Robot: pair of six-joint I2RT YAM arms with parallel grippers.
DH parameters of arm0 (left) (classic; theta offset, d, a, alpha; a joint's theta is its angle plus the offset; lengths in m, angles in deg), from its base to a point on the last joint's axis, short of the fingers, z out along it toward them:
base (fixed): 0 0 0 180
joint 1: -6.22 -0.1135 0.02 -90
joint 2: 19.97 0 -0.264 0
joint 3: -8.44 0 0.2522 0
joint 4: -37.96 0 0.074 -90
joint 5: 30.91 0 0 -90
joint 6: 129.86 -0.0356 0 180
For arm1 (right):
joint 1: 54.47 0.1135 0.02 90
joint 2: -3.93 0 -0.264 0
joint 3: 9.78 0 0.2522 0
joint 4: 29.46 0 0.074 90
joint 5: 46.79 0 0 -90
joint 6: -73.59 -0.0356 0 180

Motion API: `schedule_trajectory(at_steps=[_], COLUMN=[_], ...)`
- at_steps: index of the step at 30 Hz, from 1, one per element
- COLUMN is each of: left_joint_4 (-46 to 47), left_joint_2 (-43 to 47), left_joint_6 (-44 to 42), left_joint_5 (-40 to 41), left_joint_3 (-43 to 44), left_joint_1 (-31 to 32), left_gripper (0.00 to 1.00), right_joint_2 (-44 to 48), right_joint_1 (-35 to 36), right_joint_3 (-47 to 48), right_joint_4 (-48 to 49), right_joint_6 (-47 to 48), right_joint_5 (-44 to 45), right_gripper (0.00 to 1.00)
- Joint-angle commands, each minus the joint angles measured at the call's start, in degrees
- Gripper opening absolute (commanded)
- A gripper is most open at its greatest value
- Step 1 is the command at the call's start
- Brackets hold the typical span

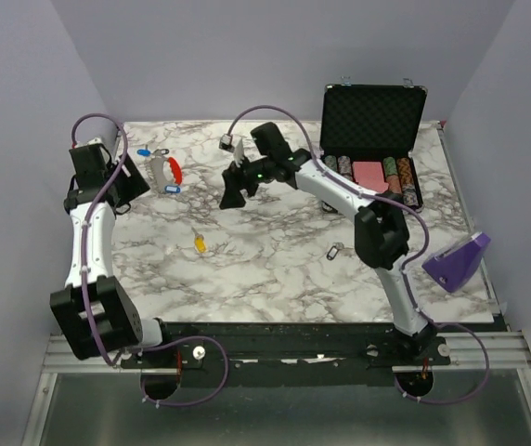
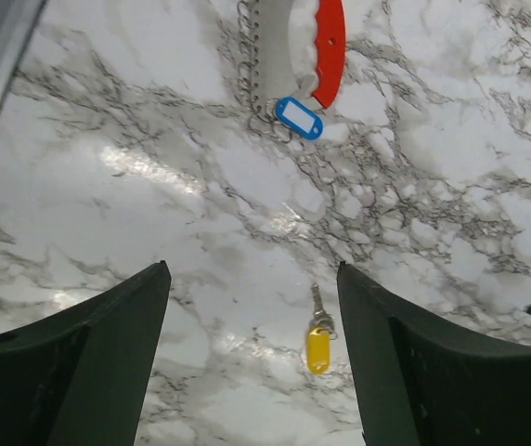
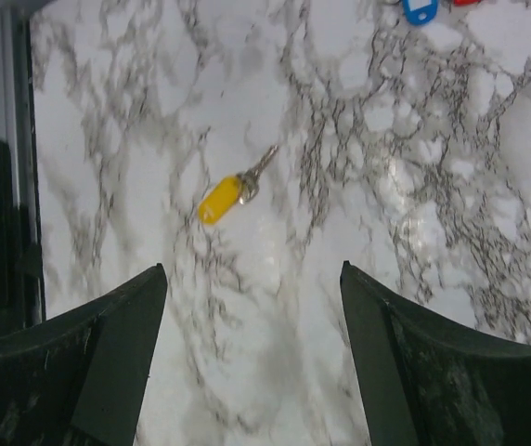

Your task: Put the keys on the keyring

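Note:
The keyring (image 1: 166, 171), a red curved clip joined to a grey strap, lies at the table's far left; it also shows in the left wrist view (image 2: 293, 46). A blue-headed key (image 1: 172, 189) lies at its near end, also in the left wrist view (image 2: 299, 118). Another blue key (image 1: 143, 151) lies beyond it. A yellow key (image 1: 199, 244) lies mid-table, also in the left wrist view (image 2: 318, 336) and the right wrist view (image 3: 226, 195). A black-tagged key (image 1: 334, 251) lies right of centre. My left gripper (image 1: 128, 181) is open and empty. My right gripper (image 1: 235, 192) is open and empty above the table.
An open black case (image 1: 373, 130) with poker chips stands at the back right. A purple wedge block (image 1: 458, 262) sits at the right edge. The plug of my purple cable shows at the back, behind the right gripper.

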Motion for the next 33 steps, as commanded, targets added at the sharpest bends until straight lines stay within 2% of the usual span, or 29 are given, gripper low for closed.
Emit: schedule_trajectory(at_steps=[1,4,6,9,10,11,16,20,22,27,33], left_joint_4=[2.20,8.08,11.59,15.63,16.61,17.66,18.29,17.94,17.76,13.55,6.88], left_joint_2=[-7.18,-10.96,-14.12,-19.65,-21.15,-22.73,-28.80,-32.06,-33.29,-35.93,-39.70], left_joint_6=[13.67,18.96,21.34,24.59,25.47,26.00,28.29,28.82,29.78,29.96,29.26], left_joint_5=[-12.96,-16.22,-17.45,-19.64,-19.91,-20.35,-21.84,-21.67,-21.32,-18.16,-13.42], left_joint_3=[3.43,4.31,4.66,6.41,7.12,8.08,12.74,13.63,13.80,16.09,22.58], left_joint_1=[-1.26,-1.70,-2.05,-3.37,-3.72,-3.90,-3.81,-3.02,-2.67,-2.05,-1.79], left_gripper=[0.80,0.79,0.76,0.71,0.70,0.68,0.58,0.52,0.49,0.49,0.49], right_joint_2=[-8.49,-11.75,-11.84,-14.29,-15.52,-16.93,-24.22,-30.90,-33.54,-39.69,-43.13], right_joint_1=[2.87,3.66,3.75,3.67,3.58,3.40,3.14,3.14,3.23,4.72,6.39], right_joint_3=[9.03,10.89,8.53,9.82,11.58,12.81,18.26,25.20,28.72,34.17,35.06], right_joint_4=[12.09,18.67,23.86,27.13,27.13,29.13,36.09,38.02,40.83,48.13,50.51], right_joint_6=[-25.92,-35.78,-39.92,-42.74,-43.71,-44.93,-56.35,-65.32,-66.39,-67.53,-69.99], right_joint_5=[15.33,22.83,24.60,21.80,20.74,19.52,15.99,19.05,23.43,32.67,36.90], right_gripper=[0.83,0.77,0.65,0.37,0.24,0.03,0.01,0.01,0.01,0.01,0.01])
